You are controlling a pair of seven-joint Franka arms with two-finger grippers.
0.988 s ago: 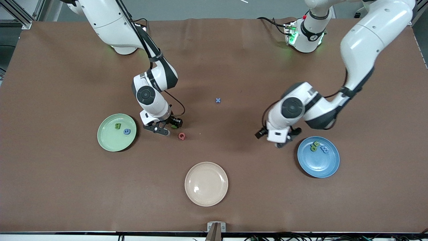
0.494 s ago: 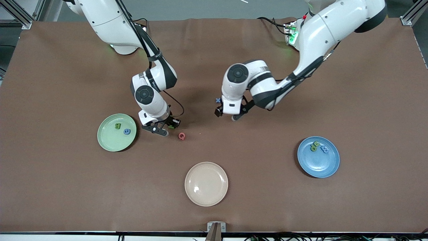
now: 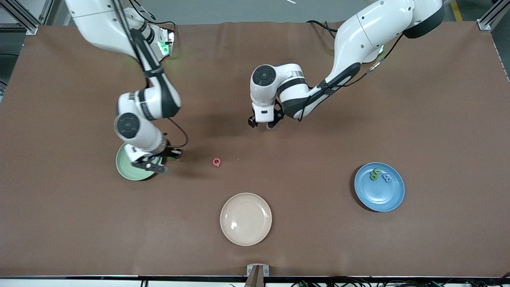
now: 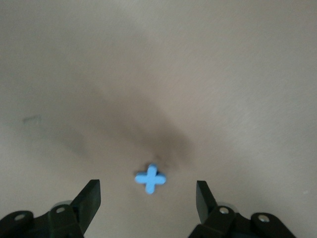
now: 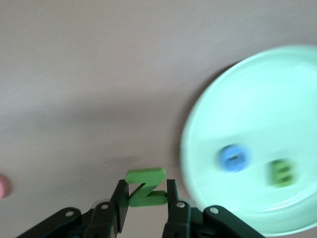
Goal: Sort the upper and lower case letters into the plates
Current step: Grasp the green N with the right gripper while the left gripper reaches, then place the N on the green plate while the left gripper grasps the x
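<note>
- Front view showed the brown cloth-covered table [image 3: 438,119] carrying three round glossy plates, spread apart so each letter class has its own target.
- The pale green plate [image 3: 124,168] lay partly under the right gripper [image 3: 153,164]; in the right wrist view it [image 5: 257,134] sat just beside the fingers, already holding a small blue letter [image 5: 234,158] and a small green letter [image 5: 283,172].
- The medium blue plate [image 3: 378,193] lay well apart from the left gripper [image 3: 261,123], toward the left arm's end, with a green letter [image 3: 374,173] and a blue letter [image 3: 387,177] in it.
- The cream-beige plate [image 3: 246,219] held nothing, probably because it is no sorting target.
- The right gripper was clenched on a green foam letter Z [image 5: 145,187], gripped by its sides, likely for dropping into the green plate.
- The left gripper [image 4: 148,201] hung spread wide over a small blue cross-shaped letter x [image 4: 150,178], which lay between its fingers [image 4: 89,198], seemingly lined up for a pinch.
- A small pink letter Q [image 3: 216,162] lay on the table, near the right gripper, unsorted.
</note>
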